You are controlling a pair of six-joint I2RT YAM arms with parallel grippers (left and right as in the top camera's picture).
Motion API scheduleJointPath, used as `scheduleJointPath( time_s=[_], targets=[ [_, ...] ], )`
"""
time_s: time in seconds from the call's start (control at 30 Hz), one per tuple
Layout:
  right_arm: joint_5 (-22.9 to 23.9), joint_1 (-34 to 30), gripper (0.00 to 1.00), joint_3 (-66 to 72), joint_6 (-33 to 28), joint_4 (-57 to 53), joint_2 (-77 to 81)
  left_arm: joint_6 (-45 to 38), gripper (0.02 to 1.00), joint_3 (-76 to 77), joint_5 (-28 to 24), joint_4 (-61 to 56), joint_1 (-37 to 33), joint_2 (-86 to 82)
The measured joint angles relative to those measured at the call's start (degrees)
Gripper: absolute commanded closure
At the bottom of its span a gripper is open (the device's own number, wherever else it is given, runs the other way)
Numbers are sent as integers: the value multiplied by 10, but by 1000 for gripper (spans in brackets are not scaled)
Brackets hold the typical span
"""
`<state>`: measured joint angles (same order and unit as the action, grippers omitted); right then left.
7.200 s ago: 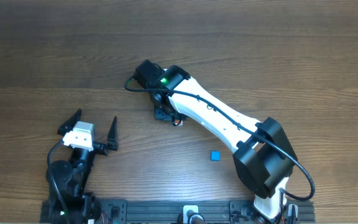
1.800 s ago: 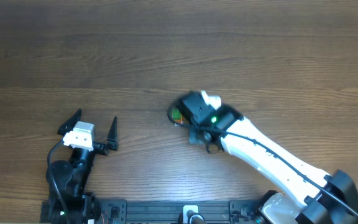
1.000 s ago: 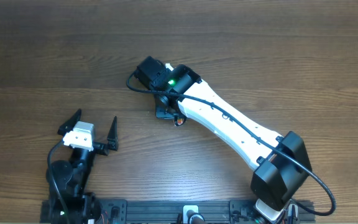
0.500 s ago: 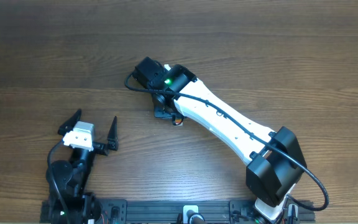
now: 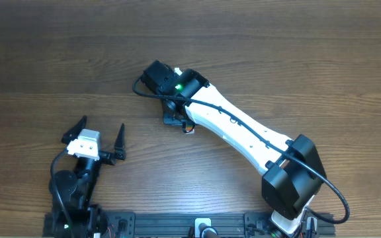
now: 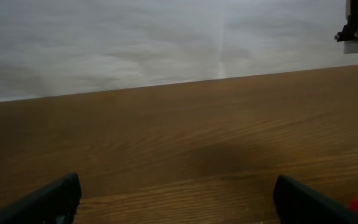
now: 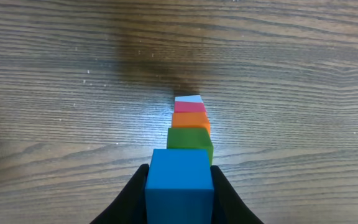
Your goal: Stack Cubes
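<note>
Five plain cubes, one per colour: blue cube [image 7: 179,180] over green cube [image 7: 189,138], orange cube [image 7: 191,119], red cube [image 7: 189,107], white cube [image 7: 188,99]. Right gripper [image 7: 179,188] grasps the blue cube; left gripper [image 5: 102,123] gapes, well apart from it.

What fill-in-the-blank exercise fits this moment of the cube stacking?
The top cube, gripped by the right hand, is coloured ____. The green cube sits directly on the ____ one. The left hand is ____ and holds nothing.
Missing words: blue; orange; open.
</note>
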<state>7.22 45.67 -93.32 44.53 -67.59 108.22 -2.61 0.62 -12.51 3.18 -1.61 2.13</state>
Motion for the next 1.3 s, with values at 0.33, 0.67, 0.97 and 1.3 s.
scheduleJointPath(
  time_s=[0.33, 0.67, 0.97, 1.3],
  targets=[
    [0, -4, 989, 9, 3, 3, 0, 0, 18, 0, 0, 0, 0, 0],
    [0, -4, 730, 21, 3, 10, 0, 0, 18, 0, 0, 0, 0, 0],
    [-2, -4, 20, 25, 5, 12, 1, 0, 18, 0, 0, 0, 0, 0],
    [-3, -25, 9, 24, -24, 22, 0, 0, 18, 0, 0, 0, 0, 0]
  ],
)
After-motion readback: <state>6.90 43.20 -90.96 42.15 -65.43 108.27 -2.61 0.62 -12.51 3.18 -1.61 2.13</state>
